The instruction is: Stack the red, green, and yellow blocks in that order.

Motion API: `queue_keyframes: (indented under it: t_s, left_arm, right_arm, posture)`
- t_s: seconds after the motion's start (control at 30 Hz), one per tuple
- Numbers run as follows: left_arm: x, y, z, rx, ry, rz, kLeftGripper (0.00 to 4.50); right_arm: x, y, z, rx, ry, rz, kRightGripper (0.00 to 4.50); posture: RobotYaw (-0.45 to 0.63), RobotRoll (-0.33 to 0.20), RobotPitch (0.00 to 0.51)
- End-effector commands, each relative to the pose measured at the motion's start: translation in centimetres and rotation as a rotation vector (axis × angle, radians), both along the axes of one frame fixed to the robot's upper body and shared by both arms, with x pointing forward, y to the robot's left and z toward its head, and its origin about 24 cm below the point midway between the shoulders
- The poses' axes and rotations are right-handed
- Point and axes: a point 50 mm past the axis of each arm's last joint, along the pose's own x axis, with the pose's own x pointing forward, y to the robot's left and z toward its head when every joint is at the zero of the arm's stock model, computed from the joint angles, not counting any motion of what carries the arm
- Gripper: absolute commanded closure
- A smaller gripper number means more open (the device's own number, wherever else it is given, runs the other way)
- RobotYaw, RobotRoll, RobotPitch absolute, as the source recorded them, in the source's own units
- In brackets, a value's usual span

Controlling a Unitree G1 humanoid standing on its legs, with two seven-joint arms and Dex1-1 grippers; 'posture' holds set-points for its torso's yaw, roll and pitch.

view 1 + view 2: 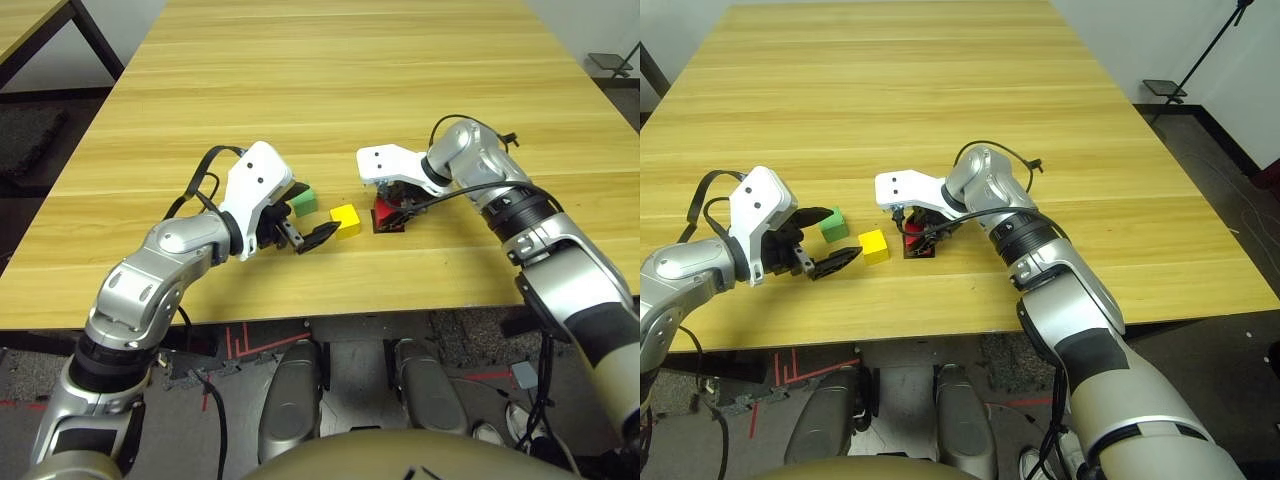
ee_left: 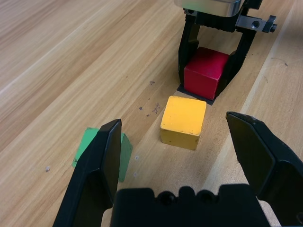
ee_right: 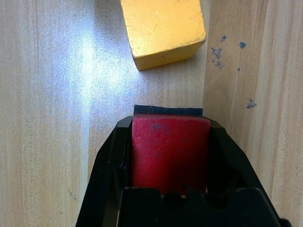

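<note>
The right gripper (image 2: 210, 71) is clamped on the red block (image 2: 204, 73), one black finger pressed to each side face. The block sits over a flat black square patch (image 2: 196, 96) on the wooden table (image 1: 330, 80); a dark edge of the patch shows beyond the block's far side in the right wrist view. Whether the block rests on the patch or is held just clear of it cannot be told from these views.

The yellow block (image 1: 345, 220) stands on the table just beside the red block, on the robot's left of it, apart from it by a narrow strip of bare wood. The green block (image 1: 303, 202) lies further to the robot's left, near the yellow one but not touching it.

The left gripper (image 1: 300, 222) has its fingers spread wide and holds nothing. It hovers well above the table, near the green and yellow blocks; in the left wrist view one finger (image 2: 102, 165) partly overlaps the green block, and the yellow block lies between the two fingers, further out.
</note>
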Motion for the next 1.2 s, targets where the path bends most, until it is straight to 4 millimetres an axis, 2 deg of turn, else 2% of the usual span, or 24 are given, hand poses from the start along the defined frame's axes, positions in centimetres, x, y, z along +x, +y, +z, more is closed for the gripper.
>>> queue_keyframes:
  t_s: [0.03,0.17,0.23,0.3,0.4,0.57,0.7,0.9,1.2]
  left_arm:
    - [-0.1,0.0,0.1,0.009,-0.006,0.004,0.00]
    - [0.1,0.1,0.1,0.002,-0.010,0.006,0.00]
    - [0.7,0.2,0.3,-0.015,-0.026,0.011,0.00]
    - [1.2,0.4,0.5,-0.014,-0.031,0.012,0.00]
    - [2.5,1.3,1.0,0.043,-0.039,-0.001,0.00]
    - [4.7,2.4,1.7,0.126,-0.041,-0.044,0.00]
    - [6.3,2.8,1.0,0.175,0.006,-0.094,0.00]
    - [7.8,3.1,-1.6,0.207,0.081,-0.143,0.00]
    - [8.6,3.0,-3.9,0.193,0.130,-0.170,0.00]
  right_arm:
    - [-0.3,-0.1,-0.7,-0.005,0.017,0.015,2.40]
    - [-0.3,-0.5,-1.1,-0.012,0.027,0.007,2.40]
    - [-0.4,-0.6,-1.0,0.037,0.038,0.017,1.69]
    - [-0.4,-0.8,-0.5,0.092,0.050,0.034,1.18]
    - [-0.2,-2.1,1.9,0.225,0.078,0.012,0.10]
    - [-0.2,-6.4,6.6,0.431,0.089,-0.097,0.04]
    - [-1.0,-10.4,8.9,0.496,0.027,-0.180,0.04]
    - [-3.0,-13.4,8.9,0.545,-0.010,-0.329,0.04]
    - [-5.2,-13.4,8.0,0.581,0.002,-0.415,0.04]
  posture:
    - [0.57,-0.288,0.133]
    - [0.56,-0.279,0.131]
    - [0.54,-0.265,0.121]
    - [0.52,-0.253,0.110]
    - [0.48,-0.235,0.092]
    - [0.41,-0.214,0.071]
    - [0.33,-0.198,0.052]
    - [0.22,-0.179,0.032]
    - [0.16,-0.169,0.044]
